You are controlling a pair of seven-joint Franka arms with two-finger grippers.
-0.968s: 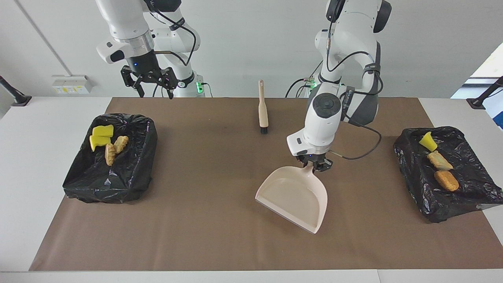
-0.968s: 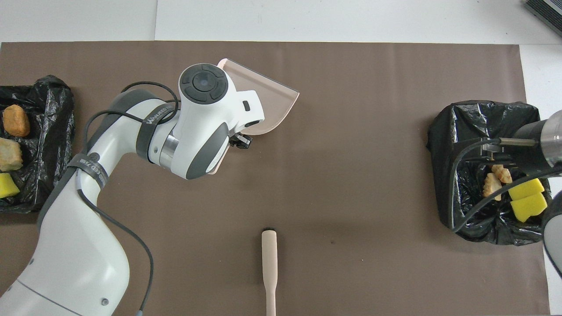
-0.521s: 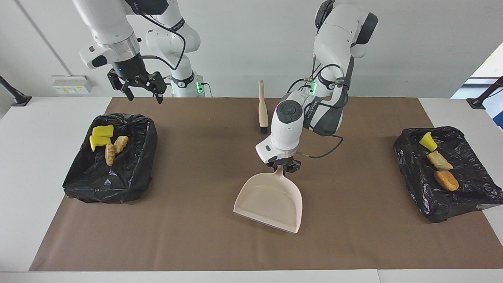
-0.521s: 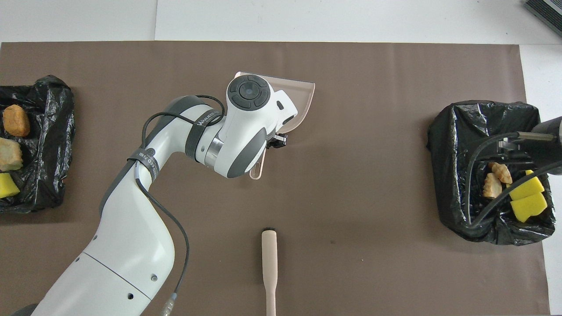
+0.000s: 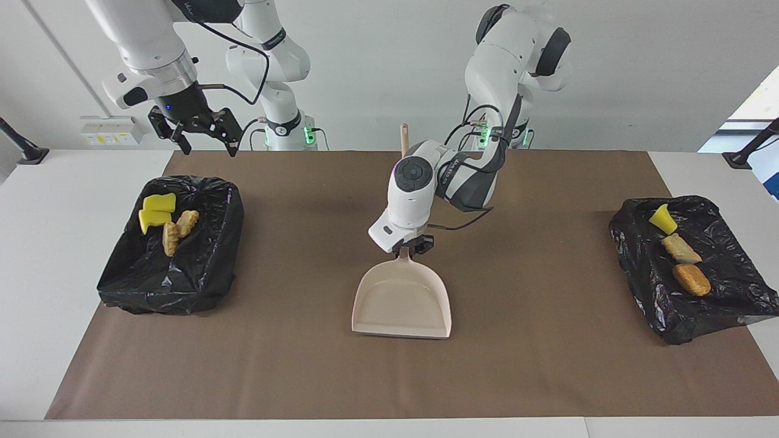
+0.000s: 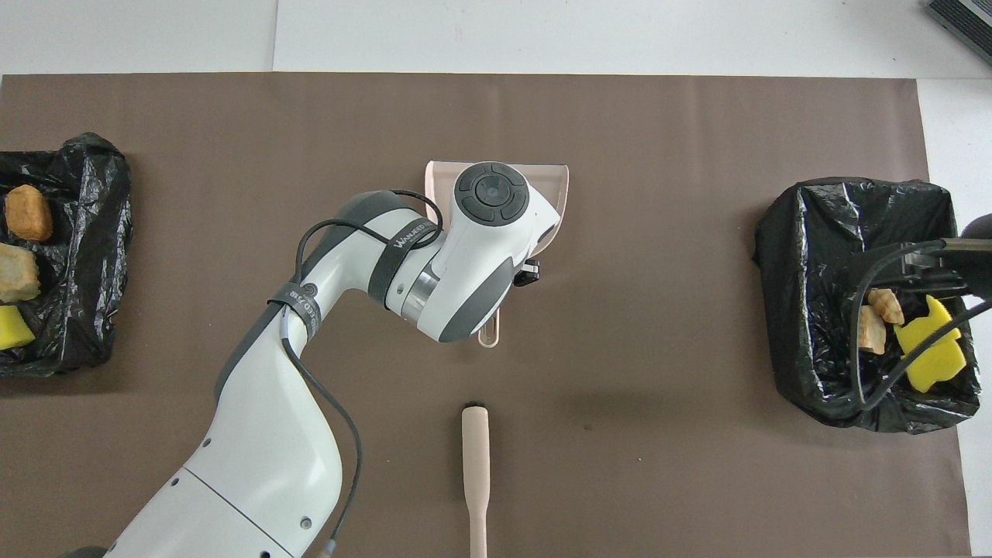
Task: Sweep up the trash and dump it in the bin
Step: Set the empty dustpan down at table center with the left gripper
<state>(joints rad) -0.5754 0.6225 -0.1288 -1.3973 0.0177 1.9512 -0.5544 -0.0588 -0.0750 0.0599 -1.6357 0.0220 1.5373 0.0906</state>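
Left gripper (image 5: 409, 247) pinching emptied beige dustpan's (image 5: 401, 301) handle at mat's centre, all trash binned; right gripper (image 5: 193, 129), fingers spread, parked above a bin.

Left gripper (image 5: 409, 248) carried dustpan (image 5: 401, 301) toward 9 o'clock, squared its mouth to 6; right gripper (image 5: 193, 129) rose.

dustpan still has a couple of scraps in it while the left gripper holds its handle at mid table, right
Not quite. In the facing view the dustpan is empty; its pan shows bare. The trash lies in the black-lined bins at the two ends of the table. The rest stands: the left gripper holds the dustpan's handle at mid table.
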